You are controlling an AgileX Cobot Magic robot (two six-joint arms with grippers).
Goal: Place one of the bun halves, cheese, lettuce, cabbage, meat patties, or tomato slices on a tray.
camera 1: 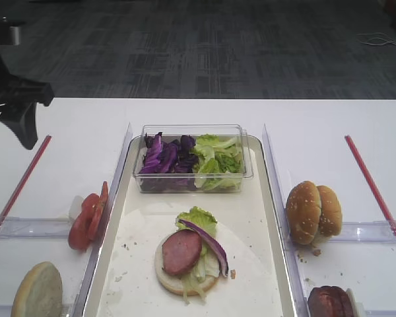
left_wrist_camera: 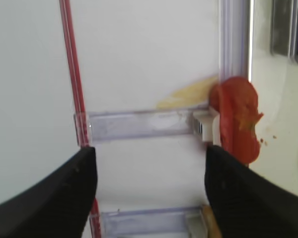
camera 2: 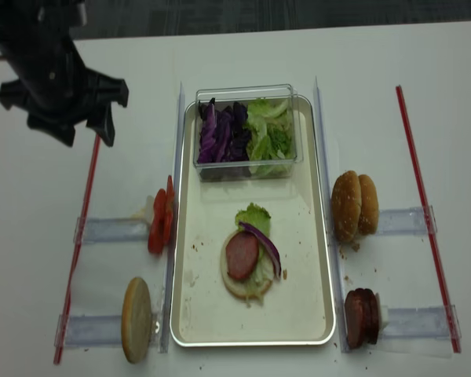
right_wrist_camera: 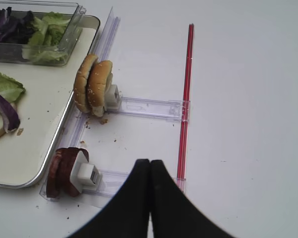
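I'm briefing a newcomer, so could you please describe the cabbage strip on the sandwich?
On the silver tray, find the open bun half topped with lettuce and meat. The cabbage strip curves along the meat's right edge: thin, dark purple.

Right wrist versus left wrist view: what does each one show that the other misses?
Only the right wrist view shows the two standing bun halves, the meat patties, the lettuce and cabbage in the clear box, and the shut right gripper. Only the left wrist view shows the tomato slices in their holder and the open left gripper. Both show a red strip and the white table.
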